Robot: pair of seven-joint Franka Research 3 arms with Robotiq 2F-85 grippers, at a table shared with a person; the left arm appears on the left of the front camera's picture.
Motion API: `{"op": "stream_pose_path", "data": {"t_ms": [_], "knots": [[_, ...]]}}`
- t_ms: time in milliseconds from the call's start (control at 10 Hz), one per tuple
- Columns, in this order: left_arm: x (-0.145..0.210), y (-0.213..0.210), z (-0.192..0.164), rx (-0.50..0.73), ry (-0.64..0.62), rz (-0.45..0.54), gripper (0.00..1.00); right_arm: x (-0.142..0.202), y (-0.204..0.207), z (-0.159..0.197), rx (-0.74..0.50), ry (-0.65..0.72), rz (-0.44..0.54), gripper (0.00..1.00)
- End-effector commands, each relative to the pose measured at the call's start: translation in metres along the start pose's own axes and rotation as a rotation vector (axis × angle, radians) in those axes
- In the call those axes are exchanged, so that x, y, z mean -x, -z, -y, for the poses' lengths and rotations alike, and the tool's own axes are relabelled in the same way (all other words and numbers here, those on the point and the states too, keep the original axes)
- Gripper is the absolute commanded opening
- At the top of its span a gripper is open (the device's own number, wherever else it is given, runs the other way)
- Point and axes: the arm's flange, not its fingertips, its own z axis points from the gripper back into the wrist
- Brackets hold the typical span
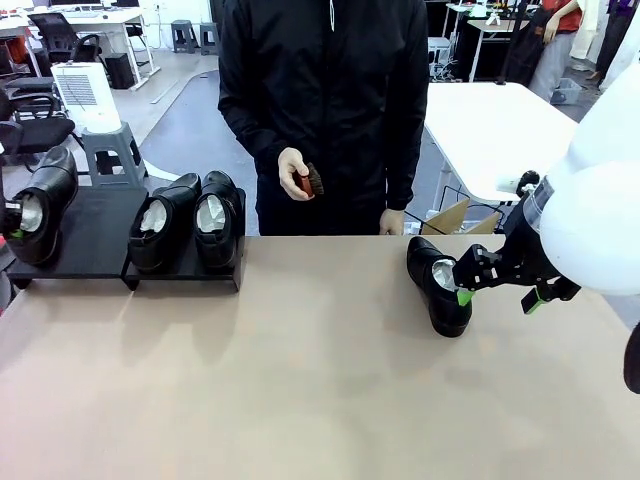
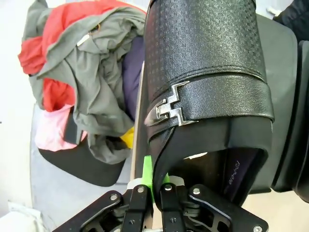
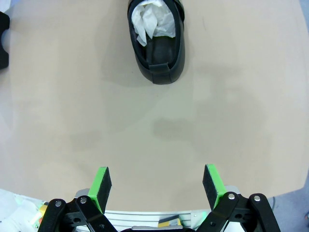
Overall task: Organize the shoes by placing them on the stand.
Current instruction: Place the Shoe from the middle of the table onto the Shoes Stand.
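My front camera looks across the table (image 1: 300, 380) toward the person. My left wrist camera sits tight against a shoe (image 2: 207, 72). My right wrist camera looks down from higher; both it and the front view catch the lone shoe (image 3: 157, 41).

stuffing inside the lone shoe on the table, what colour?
White crumpled paper inside the black shoe; clearest in the right wrist view.

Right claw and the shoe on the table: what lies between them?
Nothing. In the right wrist view, only bare table lies between the open right claw and the paper-stuffed shoe.
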Motion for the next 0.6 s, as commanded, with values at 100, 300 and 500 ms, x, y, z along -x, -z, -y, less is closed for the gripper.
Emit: {"op": "stream_pose_path", "data": {"t_ms": [100,300,500], "knots": [[-0.009,-0.01,-0.006,0.002,0.029,0.055,0.0,-0.002,0.0,0.001,-0.002,-0.016,0.011,1.0],[-0.012,-0.009,-0.005,0.001,0.037,0.053,0.0,-0.002,0.0,0.001,-0.002,-0.016,0.011,1.0],[-0.01,0.001,-0.008,0.002,0.038,0.016,0.0,-0.002,0.0,0.001,-0.002,-0.016,0.011,1.0]]}}
